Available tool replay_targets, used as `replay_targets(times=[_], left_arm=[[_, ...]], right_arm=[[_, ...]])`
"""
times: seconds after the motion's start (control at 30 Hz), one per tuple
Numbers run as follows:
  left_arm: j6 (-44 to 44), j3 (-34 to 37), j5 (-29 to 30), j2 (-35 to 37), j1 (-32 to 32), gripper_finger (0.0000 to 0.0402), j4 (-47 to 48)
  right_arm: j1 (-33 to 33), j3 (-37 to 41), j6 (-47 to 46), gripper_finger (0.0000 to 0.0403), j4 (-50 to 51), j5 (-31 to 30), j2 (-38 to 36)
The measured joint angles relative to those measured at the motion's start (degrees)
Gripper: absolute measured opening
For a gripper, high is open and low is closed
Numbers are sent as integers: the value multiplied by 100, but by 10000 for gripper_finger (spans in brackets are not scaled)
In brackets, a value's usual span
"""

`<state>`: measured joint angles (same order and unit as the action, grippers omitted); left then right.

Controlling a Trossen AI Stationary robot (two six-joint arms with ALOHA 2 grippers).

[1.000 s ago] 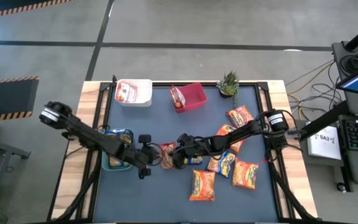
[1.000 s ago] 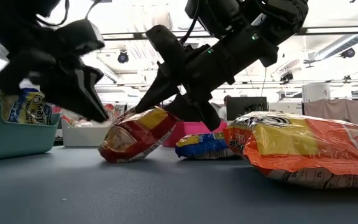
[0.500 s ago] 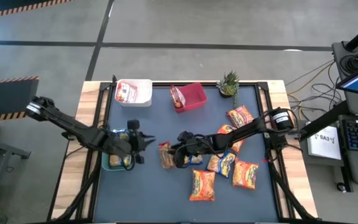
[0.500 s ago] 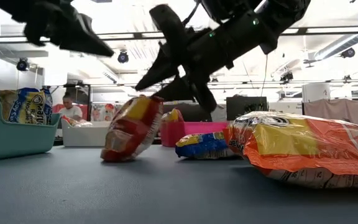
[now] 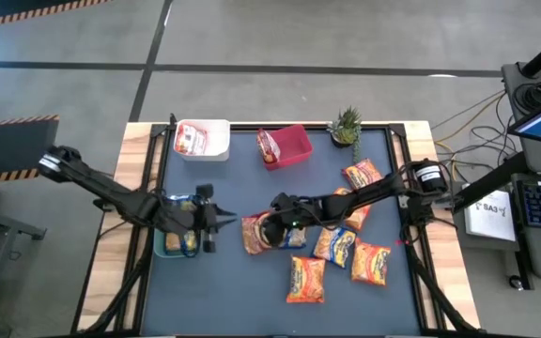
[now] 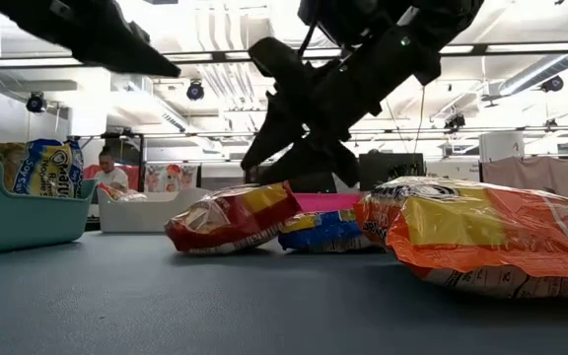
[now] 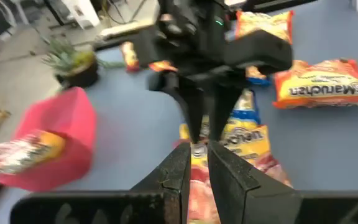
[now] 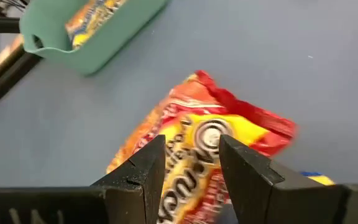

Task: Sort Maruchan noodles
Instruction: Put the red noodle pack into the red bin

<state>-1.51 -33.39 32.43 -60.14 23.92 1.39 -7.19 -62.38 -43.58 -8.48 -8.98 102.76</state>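
Observation:
A red-and-yellow Maruchan packet (image 5: 255, 233) (image 6: 235, 217) (image 8: 210, 134) lies flat on the dark mat near the table's middle. My right gripper (image 5: 272, 223) (image 6: 294, 168) (image 8: 191, 155) hangs open just above it, a finger over each side, and I see no contact. My left gripper (image 5: 212, 221) (image 7: 197, 165) is shut and empty. It is raised beside the teal bin (image 5: 167, 246) (image 6: 18, 212), left of the packet, pointing at the right gripper. The teal bin holds yellow-blue packets (image 6: 42, 168).
A white bin (image 5: 216, 141) and a red bin (image 5: 294, 143), each with a packet inside, stand at the far edge beside a potted plant (image 5: 346, 125). Several orange and yellow-blue packets (image 5: 306, 279) (image 5: 371, 263) (image 5: 334, 246) (image 5: 363, 175) lie right of centre. A blue-yellow packet (image 6: 323, 229) lies just behind the red one.
The left gripper has risen. The red packet stood tipped up on its end under the right gripper's fingers half a second ago. It has come away from them and fallen flat on the mat.

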Motion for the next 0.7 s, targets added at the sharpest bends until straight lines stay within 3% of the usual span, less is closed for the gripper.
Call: replay_targets(times=[0.2, 0.4, 0.7], left_arm=[[-54, 149, -556, -1043, -4, 38, -1081], [-139, 149, -610, -1940, -4, 38, -1566], [-750, 149, -759, -2890, -4, 38, -1710]], right_arm=[[-1, 1, -28, 149, 348, 264, -288], [-3, 0, -40, 188, 1076, 342, -717], [-74, 7, -370, 249, 1088, 369, -404]])
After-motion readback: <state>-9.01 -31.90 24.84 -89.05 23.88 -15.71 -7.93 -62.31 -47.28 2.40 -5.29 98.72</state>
